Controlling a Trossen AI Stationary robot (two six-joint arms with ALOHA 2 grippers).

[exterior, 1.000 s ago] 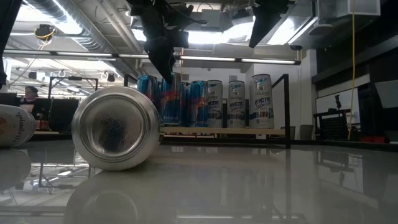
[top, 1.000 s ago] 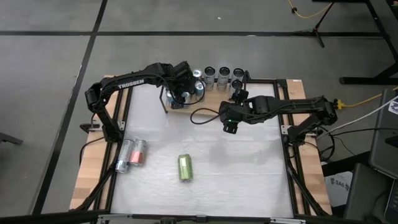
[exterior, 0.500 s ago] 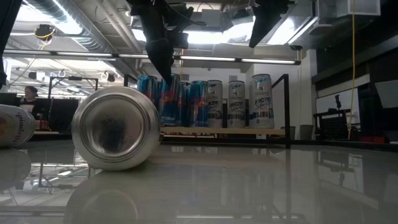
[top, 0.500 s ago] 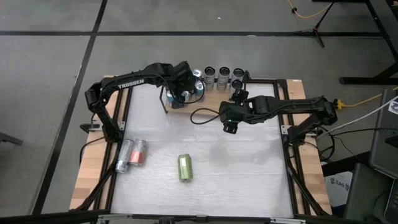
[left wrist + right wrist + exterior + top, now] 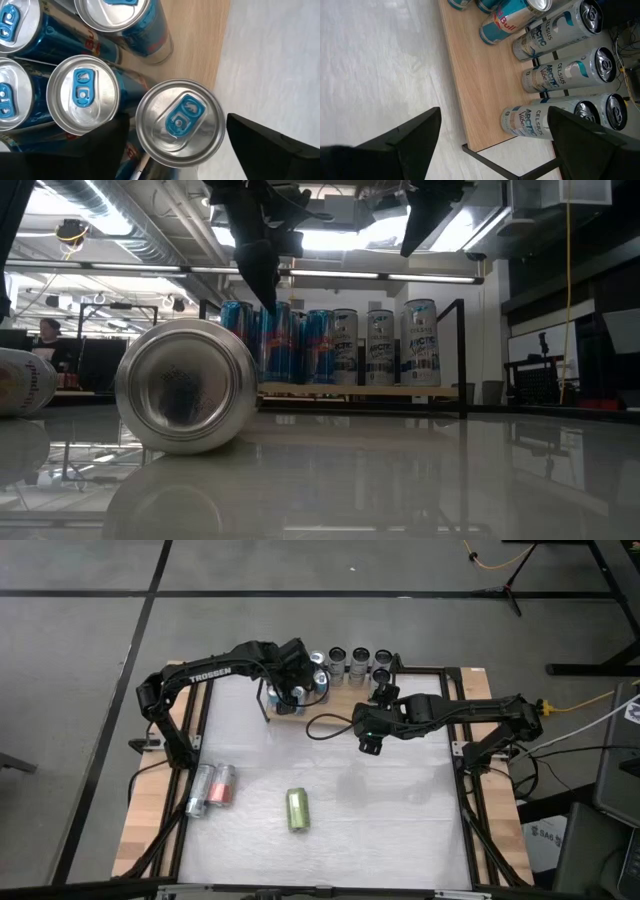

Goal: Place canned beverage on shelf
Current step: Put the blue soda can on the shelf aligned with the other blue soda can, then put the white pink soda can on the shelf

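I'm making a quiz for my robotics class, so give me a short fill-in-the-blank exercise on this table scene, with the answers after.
1. The left gripper has its fingers either side of a ____ can standing on the shelf.
2. The green can on the table is lying on its ____.
3. The right gripper holds ____.
4. The white cans stand on the ____.

Answers: blue; side; nothing; shelf

Left tool (image 5: 293, 692) hides the shelf (image 5: 340, 698) beneath.
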